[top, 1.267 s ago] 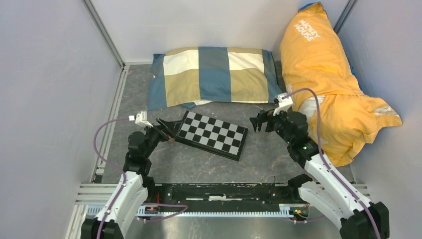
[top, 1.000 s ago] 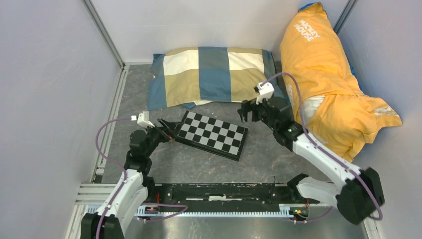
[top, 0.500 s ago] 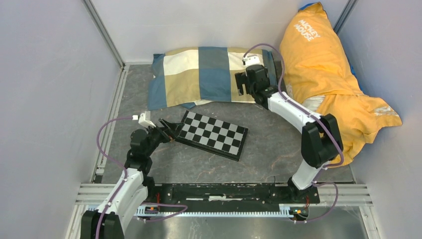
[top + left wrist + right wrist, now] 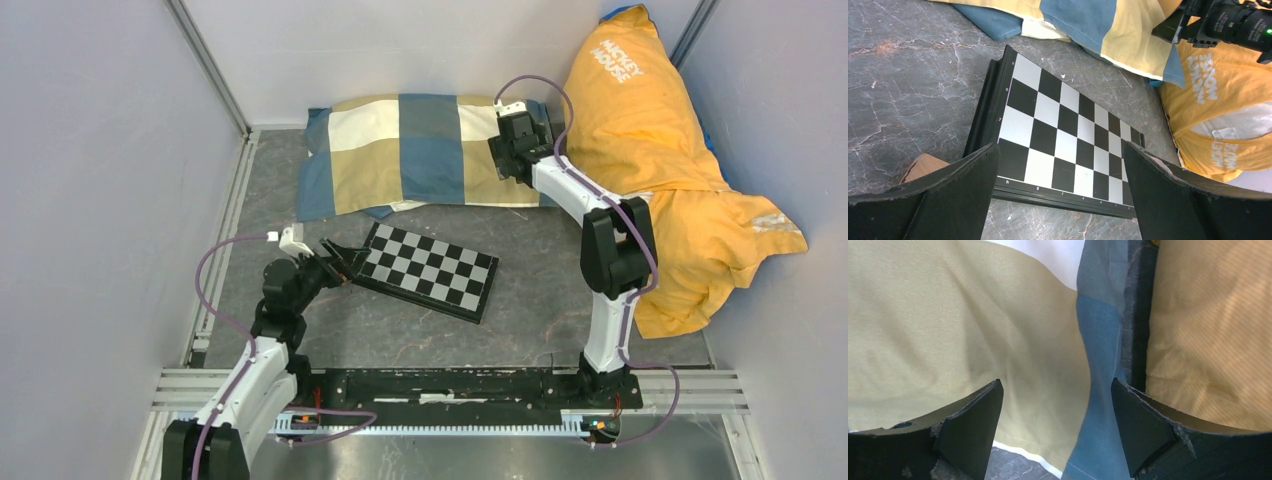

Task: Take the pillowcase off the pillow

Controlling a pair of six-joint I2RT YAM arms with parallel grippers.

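The checked pillowcase [image 4: 420,152] in blue, tan and cream lies at the back of the table, stuffed and flat; it also shows in the left wrist view [image 4: 1088,25] and the right wrist view [image 4: 963,330]. The pillow is hidden inside it; only a thin white strip [image 4: 405,206] shows at the front edge. My right gripper [image 4: 512,152] is open just above the pillowcase's right end, over tan and blue checks [image 4: 1058,390], holding nothing. My left gripper [image 4: 340,262] is open and empty, low at the checkerboard's left end [image 4: 1060,150].
A black-and-white checkerboard [image 4: 428,270] lies in the middle of the floor. A big orange "Mickey Mouse" bundle [image 4: 660,160] fills the right side, close to the pillowcase's right end [image 4: 1213,330]. Grey walls enclose the left, back and right.
My right arm has reached far forward from beside the checkerboard to the pillowcase's right end, now over its right edge. The left arm has hardly moved.
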